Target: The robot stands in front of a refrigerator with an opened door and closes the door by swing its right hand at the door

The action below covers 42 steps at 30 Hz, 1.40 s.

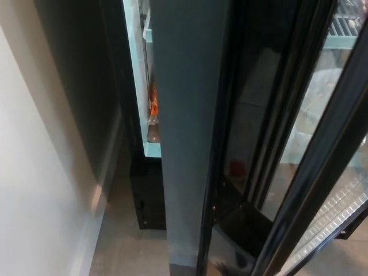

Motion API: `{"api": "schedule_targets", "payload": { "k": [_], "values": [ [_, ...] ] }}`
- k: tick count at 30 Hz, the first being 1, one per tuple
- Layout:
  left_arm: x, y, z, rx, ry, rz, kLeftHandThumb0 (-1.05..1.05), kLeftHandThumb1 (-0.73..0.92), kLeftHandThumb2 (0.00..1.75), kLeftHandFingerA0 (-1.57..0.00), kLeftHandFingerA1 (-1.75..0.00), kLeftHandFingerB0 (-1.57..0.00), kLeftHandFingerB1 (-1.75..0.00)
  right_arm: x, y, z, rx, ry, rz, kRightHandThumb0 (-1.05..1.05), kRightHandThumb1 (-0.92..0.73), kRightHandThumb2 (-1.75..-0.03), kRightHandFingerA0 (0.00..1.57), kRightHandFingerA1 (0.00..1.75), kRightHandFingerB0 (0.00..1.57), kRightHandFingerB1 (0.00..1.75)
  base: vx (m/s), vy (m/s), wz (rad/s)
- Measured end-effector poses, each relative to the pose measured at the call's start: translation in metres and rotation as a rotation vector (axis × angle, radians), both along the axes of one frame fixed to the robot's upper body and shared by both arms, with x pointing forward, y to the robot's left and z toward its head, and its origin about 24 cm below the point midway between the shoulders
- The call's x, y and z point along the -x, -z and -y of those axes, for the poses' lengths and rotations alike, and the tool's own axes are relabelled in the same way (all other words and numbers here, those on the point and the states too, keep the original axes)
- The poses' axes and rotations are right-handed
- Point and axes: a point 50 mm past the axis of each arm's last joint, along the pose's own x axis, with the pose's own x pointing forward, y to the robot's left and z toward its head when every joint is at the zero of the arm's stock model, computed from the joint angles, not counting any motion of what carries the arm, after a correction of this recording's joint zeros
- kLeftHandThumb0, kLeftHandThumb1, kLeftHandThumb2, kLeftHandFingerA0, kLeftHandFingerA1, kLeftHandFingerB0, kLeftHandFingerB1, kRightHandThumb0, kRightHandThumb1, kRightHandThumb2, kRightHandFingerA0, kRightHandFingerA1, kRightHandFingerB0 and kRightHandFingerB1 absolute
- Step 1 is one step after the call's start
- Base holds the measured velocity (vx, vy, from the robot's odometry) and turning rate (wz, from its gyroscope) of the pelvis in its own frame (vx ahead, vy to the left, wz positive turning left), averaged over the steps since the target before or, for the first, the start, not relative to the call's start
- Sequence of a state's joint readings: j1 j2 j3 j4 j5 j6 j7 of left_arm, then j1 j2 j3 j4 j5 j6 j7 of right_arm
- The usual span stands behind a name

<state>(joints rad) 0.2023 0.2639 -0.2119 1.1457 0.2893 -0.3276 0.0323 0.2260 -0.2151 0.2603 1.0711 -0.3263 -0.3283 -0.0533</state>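
The tall grey-edged refrigerator door with its black-framed glass panel [187, 144] is standing nearest the camera, its narrow edge running from the top centre of the frame down to the bottom centre, so its long axis is lying nearly vertical in the picture. Neither of the robot's hands is showing anywhere, so whether their fingers are released, clenched or grasping anything cannot be told, and neither can which hand is nearer the door.

Outward from that edge, the glass panel is sweeping off toward the right and lower right of the frame, crossed by dark diagonal frame bars. To the left of the edge, a slim lit strip of the pale blue-white refrigerator interior [144, 86] is showing, with a blurred orange item on a shelf [153, 106] at centre left. Further left, a white wall [34, 190] is filling the left side.

Judging from this, the door is hanging open toward the camera, and a right-hand swing would have to meet its right-side face.
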Motion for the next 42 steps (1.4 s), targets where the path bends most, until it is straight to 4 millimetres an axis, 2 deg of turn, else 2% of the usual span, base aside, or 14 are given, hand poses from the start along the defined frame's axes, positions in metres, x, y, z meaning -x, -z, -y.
{"api": "schedule_targets", "payload": {
  "k": [6,7,9,15,17,19,27,28,31,35,36,39,40,42],
  "values": [
    [-0.003,-0.003,-0.001,0.006,0.053,0.041,-0.47,0.70,0.61,-0.57,-0.39,-0.50,-0.37,-0.008,-0.008,0.001,-0.012,-0.039,0.119,-0.67,-0.85,-0.65,0.25,0.32,0.22,0.29,0.00,0.000,0.00],
    [-0.003,-0.003,-0.001,0.008,0.055,0.043,-0.47,0.70,0.61,-0.57,-0.39,-0.49,-0.37,-0.009,-0.008,0.001,-0.014,-0.038,0.128,-0.34,-0.56,-1.10,0.00,0.49,0.00,0.47,0.00,0.000,0.00],
    [-0.004,-0.003,0.000,0.014,0.062,0.051,-0.46,0.70,0.61,-0.56,-0.39,-0.48,-0.37,-0.012,-0.013,-0.001,-0.024,-0.026,0.195,-0.70,-0.68,-1.00,0.02,0.33,0.06,0.40,0.00,0.000,0.00],
    [-0.006,-0.004,0.001,0.027,0.071,0.068,-0.54,0.70,0.62,-0.47,-0.36,-0.44,-0.35,-0.032,-0.040,-0.008,-0.068,0.004,0.459,-0.62,-0.86,-0.65,0.02,0.25,0.11,0.26,0.00,0.000,0.00],
    [-0.006,-0.004,0.002,0.028,0.072,0.069,-0.51,0.72,0.63,-0.48,-0.39,-0.43,-0.37,-0.042,-0.054,-0.013,-0.090,0.004,0.562,-0.66,-0.66,-0.99,0.00,0.24,0.10,0.35,0.00,0.000,0.00],
    [-0.006,-0.004,0.002,0.028,0.072,0.069,-0.50,0.76,0.63,-0.49,-0.38,-0.45,-0.37,-0.046,-0.061,-0.015,-0.100,0.003,0.605,-0.63,-0.80,-0.66,0.09,0.24,0.18,0.26,0.00,0.000,0.00],
    [-0.013,-0.003,0.010,0.051,0.081,0.095,-0.51,0.75,0.63,-0.49,-0.38,-0.47,-0.37,-0.072,-0.112,-0.038,-0.180,-0.002,0.907,-0.68,-0.84,-0.64,0.06,0.31,0.14,0.27,0.00,0.000,0.00],
    [-0.013,-0.003,0.011,0.052,0.082,0.097,-0.51,0.76,0.63,-0.49,-0.39,-0.48,-0.37,-0.073,-0.117,-0.040,-0.188,-0.001,0.928,-0.72,-0.62,-0.96,0.06,0.44,0.15,0.44,0.00,0.000,0.00],
    [-0.014,-0.003,0.012,0.054,0.085,0.101,-0.50,0.74,0.62,-0.54,-0.40,-0.49,-0.38,-0.080,-0.137,-0.050,-0.221,-0.001,1.033,-0.74,-0.65,-1.00,0.05,0.44,0.16,0.44,0.00,0.000,0.00],
    [-0.016,-0.003,0.012,0.055,0.088,0.108,-0.50,0.73,0.62,-0.54,-0.40,-0.49,-0.38,-0.087,-0.161,-0.058,-0.246,0.013,1.157,-0.81,-0.58,-0.96,0.06,0.41,0.18,0.44,0.00,0.000,0.00],
    [-0.017,-0.003,0.013,0.055,0.089,0.111,-0.51,0.74,0.62,-0.54,-0.40,-0.49,-0.38,-0.089,-0.171,-0.060,-0.252,0.018,1.205,-0.82,-0.74,-0.64,0.14,0.28,0.23,0.28,0.00,0.000,0.00],
    [-0.020,-0.004,0.013,0.056,0.093,0.119,-0.51,0.74,0.62,-0.54,-0.40,-0.50,-0.38,-0.095,-0.194,-0.064,-0.265,0.032,1.325,-0.79,-0.58,-0.94,0.09,0.41,0.15,0.42,0.00,0.000,0.00],
    [-0.021,-0.004,0.013,0.056,0.094,0.120,-0.51,0.74,0.62,-0.54,-0.40,-0.50,-0.38,-0.097,-0.199,-0.066,-0.269,0.035,1.350,-0.85,-0.66,-0.61,0.19,0.31,0.27,0.29,0.00,0.000,0.00],
    [-0.024,-0.004,0.014,0.055,0.098,0.127,-0.51,0.74,0.62,-0.54,-0.40,-0.50,-0.38,-0.103,-0.220,-0.071,-0.290,0.046,1.466,-0.85,-0.66,-0.61,0.19,0.31,0.27,0.29,0.00,0.000,0.00]
  ]
}}
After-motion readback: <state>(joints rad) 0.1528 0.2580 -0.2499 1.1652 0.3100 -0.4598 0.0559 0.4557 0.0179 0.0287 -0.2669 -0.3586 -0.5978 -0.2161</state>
